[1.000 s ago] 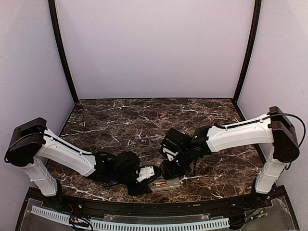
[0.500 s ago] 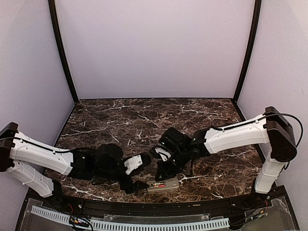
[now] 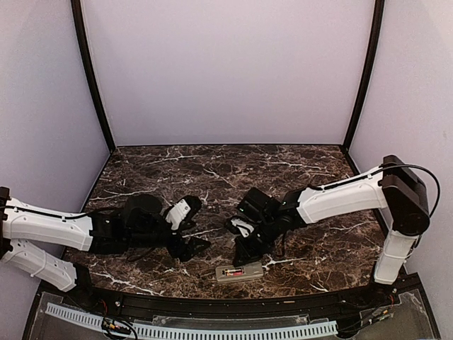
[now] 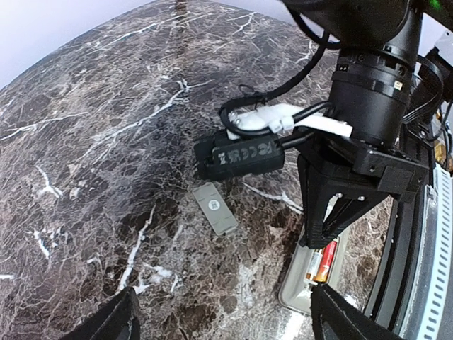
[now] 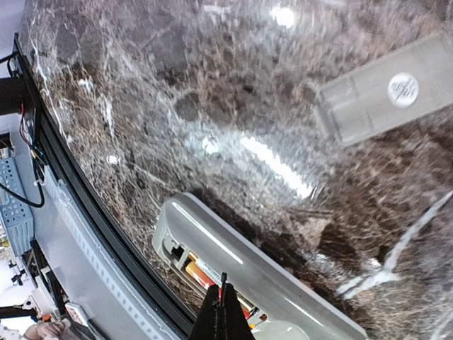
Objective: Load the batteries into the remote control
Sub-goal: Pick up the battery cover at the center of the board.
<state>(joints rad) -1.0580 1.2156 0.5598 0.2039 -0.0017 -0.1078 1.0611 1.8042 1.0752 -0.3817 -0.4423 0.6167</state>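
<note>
The remote control (image 3: 239, 272) is laid back up at the near edge of the bench (image 3: 212, 170), with red batteries (image 4: 324, 262) in its open slot. The right pincer (image 3: 242, 253) is held shut and empty just above it. The left pincer (image 3: 190, 228) is spread wide and empty, further left. A small grey cover (image 4: 214, 208) is laid flat nearby

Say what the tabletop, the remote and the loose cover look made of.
Tabletop: polished dark marble or a marble-look laminate, white veins, glossy glare. Remote: pale moulded plastic, smooth satin sheen. Cover: likely the same grey plastic, thin and flat.
</note>
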